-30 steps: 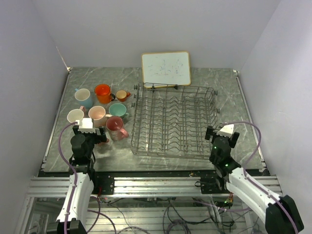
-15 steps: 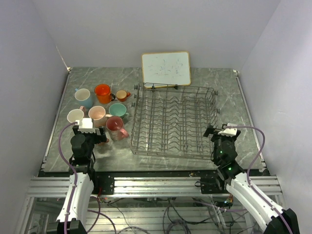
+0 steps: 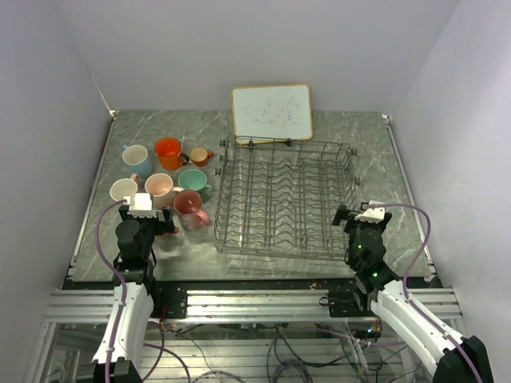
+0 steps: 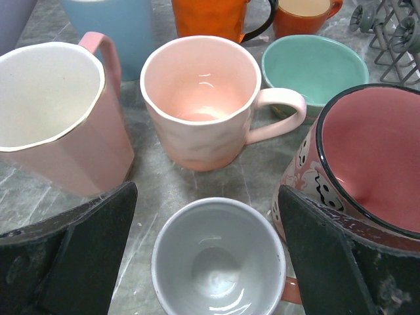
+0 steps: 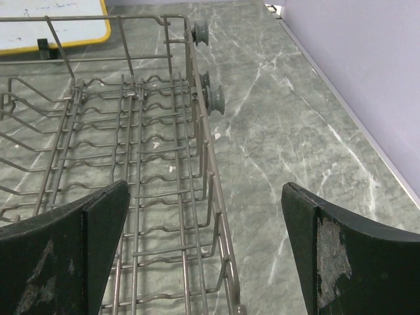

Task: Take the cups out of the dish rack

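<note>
The dish rack (image 3: 279, 195) is a dark wire rack at mid-table and holds no cups. Several cups stand left of it: light blue (image 3: 136, 155), large orange (image 3: 168, 149), small orange (image 3: 200, 155), peach (image 3: 159, 185), mint (image 3: 192, 180), pink with a white inside (image 3: 124, 190) and patterned pink (image 3: 188, 205). My left gripper (image 3: 146, 214) is open, its jaws either side of a small cup with a grey-white inside (image 4: 220, 256) standing on the table. My right gripper (image 3: 363, 215) is open and empty above the rack's right rim (image 5: 210, 164).
A white framed board (image 3: 271, 112) leans behind the rack. In the left wrist view the peach cup (image 4: 200, 98), the white-inside pink cup (image 4: 56, 118) and the patterned pink cup (image 4: 367, 151) crowd close around the jaws. Bare marble (image 5: 308, 131) lies right of the rack.
My right gripper has swung slightly left and settled over the rack's right rim. The left arm and the cups have not moved.
</note>
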